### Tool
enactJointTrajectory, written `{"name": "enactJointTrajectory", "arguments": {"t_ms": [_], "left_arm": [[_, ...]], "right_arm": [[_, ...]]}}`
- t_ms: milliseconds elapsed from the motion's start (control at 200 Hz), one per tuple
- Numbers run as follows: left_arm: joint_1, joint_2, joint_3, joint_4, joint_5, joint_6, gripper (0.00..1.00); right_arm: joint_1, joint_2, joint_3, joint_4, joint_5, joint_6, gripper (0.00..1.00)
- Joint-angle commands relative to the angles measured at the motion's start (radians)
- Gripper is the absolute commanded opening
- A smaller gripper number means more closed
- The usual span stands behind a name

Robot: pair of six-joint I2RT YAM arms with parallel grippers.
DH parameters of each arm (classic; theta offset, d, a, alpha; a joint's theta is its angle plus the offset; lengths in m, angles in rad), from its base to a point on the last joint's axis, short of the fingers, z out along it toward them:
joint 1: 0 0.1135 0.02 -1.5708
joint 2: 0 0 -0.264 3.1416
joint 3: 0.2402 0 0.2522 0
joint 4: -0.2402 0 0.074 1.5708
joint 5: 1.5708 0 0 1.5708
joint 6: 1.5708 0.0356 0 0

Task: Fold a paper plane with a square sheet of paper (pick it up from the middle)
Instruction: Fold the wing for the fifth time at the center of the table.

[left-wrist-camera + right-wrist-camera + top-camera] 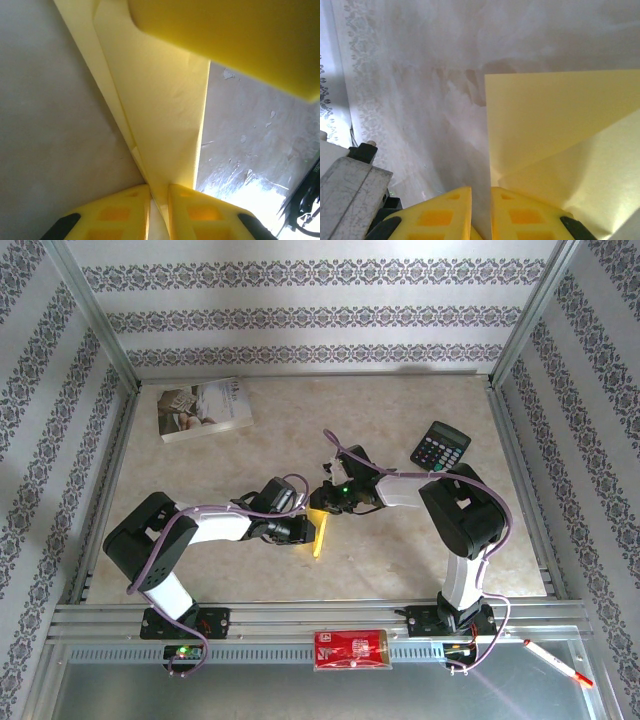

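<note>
Top external view puts the folded square sheet of paper (pixel 319 537) mid-table between the 2 arms, its long axis near-to-far, clamped by the left gripper (pixel 159 212) just beside it, while the right gripper (pixel 481 215), jaws nearly together, meets its far edge, hold unclear.

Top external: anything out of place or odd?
Red packet and a red-tipped pen lie off the table, on the near metal ledge. Book and calculator sit askew. Folded yellow paper looks intact.
</note>
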Motion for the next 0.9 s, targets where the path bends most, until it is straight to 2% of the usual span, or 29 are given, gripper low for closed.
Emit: {"name": "enactJointTrajectory", "arguments": {"t_ms": [0, 295, 530, 680, 894], "left_arm": [[0.007, 0.031, 0.011, -0.008, -0.015, 0.029, 0.17], [0.007, 0.048, 0.021, -0.009, -0.006, 0.039, 0.17], [0.009, 0.000, 0.042, -0.031, -0.010, 0.052, 0.19], [0.008, -0.049, 0.032, 0.006, 0.017, 0.007, 0.24], [-0.005, -0.129, 0.002, 0.017, -0.006, -0.036, 0.30]], "right_arm": [[-0.011, -0.027, -0.019, -0.022, -0.019, -0.030, 0.18], [-0.010, 0.036, 0.004, -0.019, -0.015, -0.042, 0.17], [-0.013, 0.041, -0.024, -0.037, 0.023, -0.034, 0.16], [-0.009, 0.035, -0.041, -0.036, 0.043, -0.015, 0.15], [-0.001, 0.033, -0.051, -0.030, 0.061, 0.010, 0.14]]}}
